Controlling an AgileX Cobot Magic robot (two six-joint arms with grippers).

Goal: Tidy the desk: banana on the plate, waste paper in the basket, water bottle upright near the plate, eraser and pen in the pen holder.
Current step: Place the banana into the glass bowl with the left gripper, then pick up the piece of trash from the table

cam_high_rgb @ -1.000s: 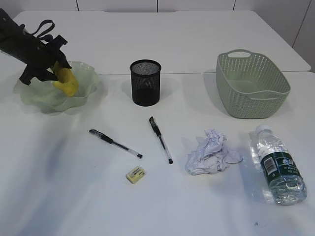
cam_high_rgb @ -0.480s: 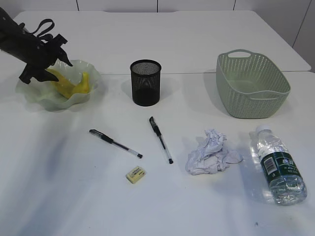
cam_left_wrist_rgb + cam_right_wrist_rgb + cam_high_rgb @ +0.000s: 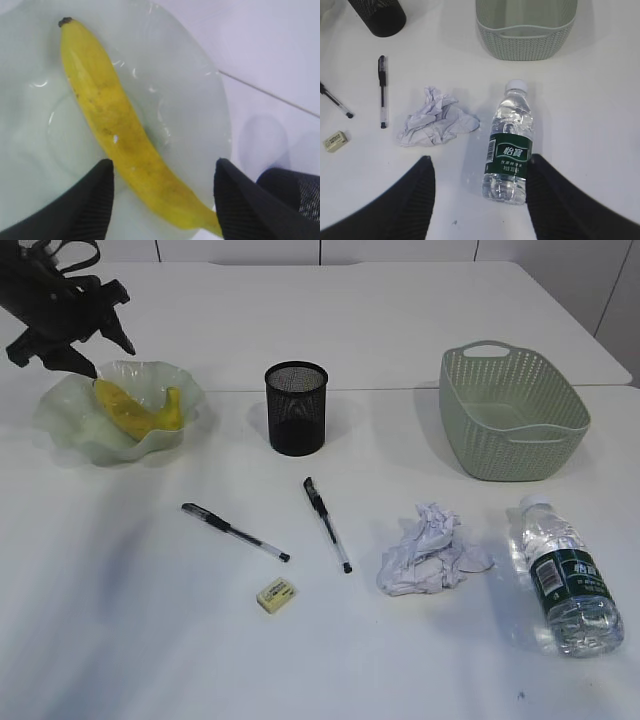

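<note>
**Banana on the plate, left claw clear above it**

I saw the banana lying in the plate at the far left, free of the left claw, which hung above the plate's far rim with its fingers spread apart and nothing between them. Right of the plate stood the holder. Nearer me lay two pens, with the eraser just near of them. The paper sat right of the pens, and the bottle lay on its side beside it, cap pointing far. The basket stood at far right. In its wrist view the right claw hung over the bottle, fingers wide, empty.
</note>
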